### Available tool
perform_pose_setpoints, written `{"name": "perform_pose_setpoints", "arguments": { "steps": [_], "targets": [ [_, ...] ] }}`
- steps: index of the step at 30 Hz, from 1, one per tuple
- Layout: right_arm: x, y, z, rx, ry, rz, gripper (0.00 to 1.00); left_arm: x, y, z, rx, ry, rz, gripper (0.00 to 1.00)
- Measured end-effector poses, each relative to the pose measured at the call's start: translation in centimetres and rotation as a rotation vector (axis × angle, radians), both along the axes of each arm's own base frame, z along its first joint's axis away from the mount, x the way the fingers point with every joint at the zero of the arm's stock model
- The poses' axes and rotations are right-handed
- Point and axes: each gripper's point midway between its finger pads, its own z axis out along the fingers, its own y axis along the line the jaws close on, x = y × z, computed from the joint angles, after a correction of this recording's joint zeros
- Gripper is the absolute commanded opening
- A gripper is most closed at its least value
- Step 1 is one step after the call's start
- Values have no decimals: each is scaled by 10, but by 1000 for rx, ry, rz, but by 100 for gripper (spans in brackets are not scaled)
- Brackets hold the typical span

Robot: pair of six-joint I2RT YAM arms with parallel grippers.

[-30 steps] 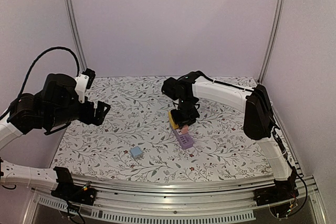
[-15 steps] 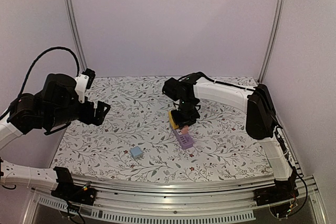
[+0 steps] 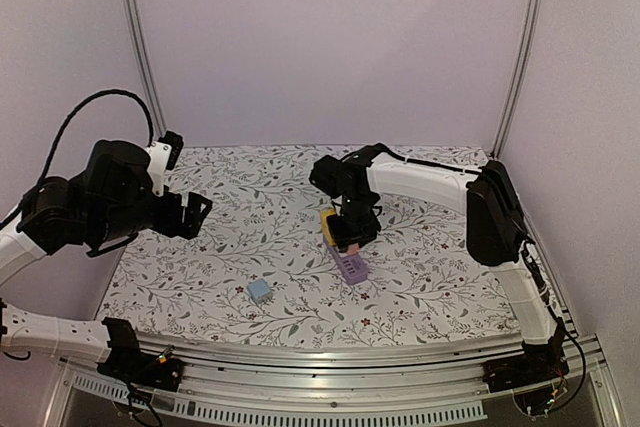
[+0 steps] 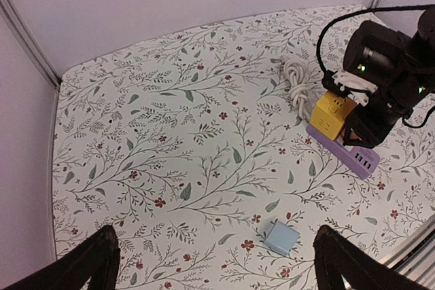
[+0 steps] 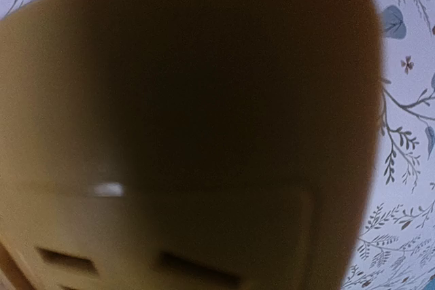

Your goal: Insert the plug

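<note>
While hovering at pink plug (image 4: 332,110), cannot tell whether right jaws (image 3: 352,232) clamp it — plug directly beneath them, atop purple strip (image 4: 360,161), long axis running out from under. Left jaws (image 4: 216,256) apart, well off — farther.

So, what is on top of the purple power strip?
On the far end of the strip sits a yellow block. The right gripper hangs over the middle and partly covers a pink plug there. The near end is bare.
</note>
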Motion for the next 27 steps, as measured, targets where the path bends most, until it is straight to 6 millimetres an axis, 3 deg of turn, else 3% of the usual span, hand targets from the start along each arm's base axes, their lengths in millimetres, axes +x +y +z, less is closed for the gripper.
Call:
{"name": "perform_pose_setpoints", "arguments": {
  "steps": [14,18,27],
  "targets": [
    [6,-2,9,0,-33,-19,88,3,-4,-4,-5,19,10,100],
    [8,-1,30,29,-69,-19,99,4,-6,-2,-5,19,11,100],
    [14,4,93,135,-171,-14,99,9,-11,-3,13,26,16,99]
  ]
}}
